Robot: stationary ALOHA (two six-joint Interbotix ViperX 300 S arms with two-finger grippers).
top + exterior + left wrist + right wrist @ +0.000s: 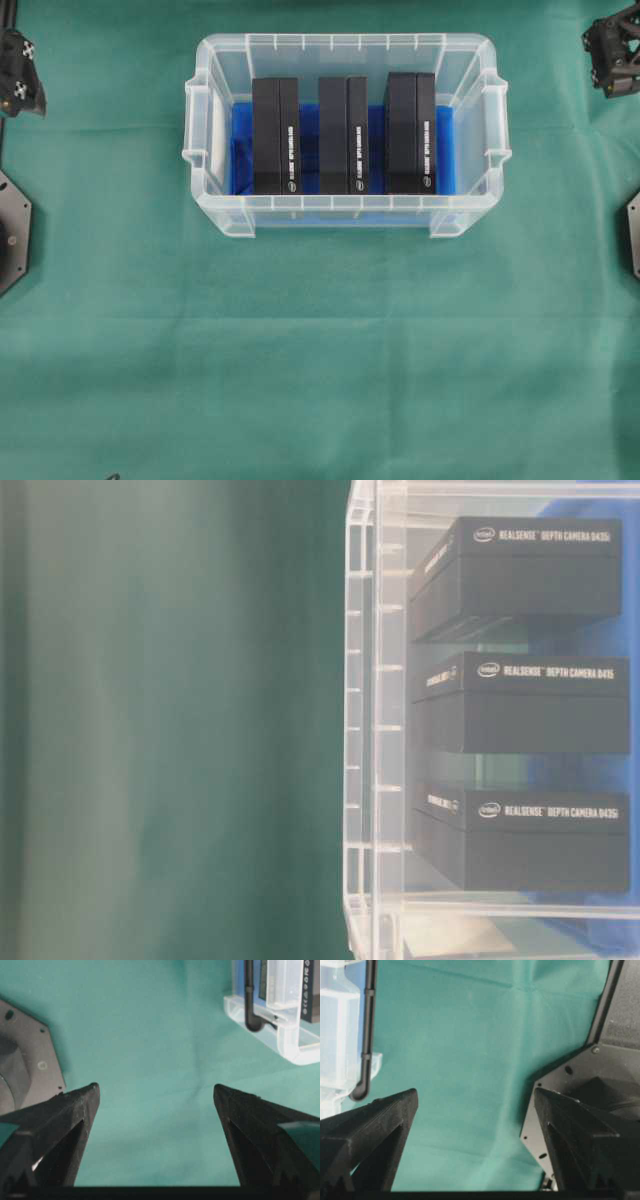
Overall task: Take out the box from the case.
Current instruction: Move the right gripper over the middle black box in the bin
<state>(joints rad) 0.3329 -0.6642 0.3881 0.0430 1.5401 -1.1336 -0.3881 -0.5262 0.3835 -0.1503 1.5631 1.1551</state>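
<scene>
Boxes (275, 136) stand on edge in the case (340, 214) at upper centre, long axes toward the frame's top, midway between left gripper (156, 1092) and right gripper (475, 1095), both spread wide and empty.

Small white lettering on the three black boxes (345, 135) too tiny to read from overhead, case (362, 730) cut off at the table-level view's right edge, left gripper (20, 72) and right gripper (614, 55) cropped at the overhead view's sides beyond the case
</scene>
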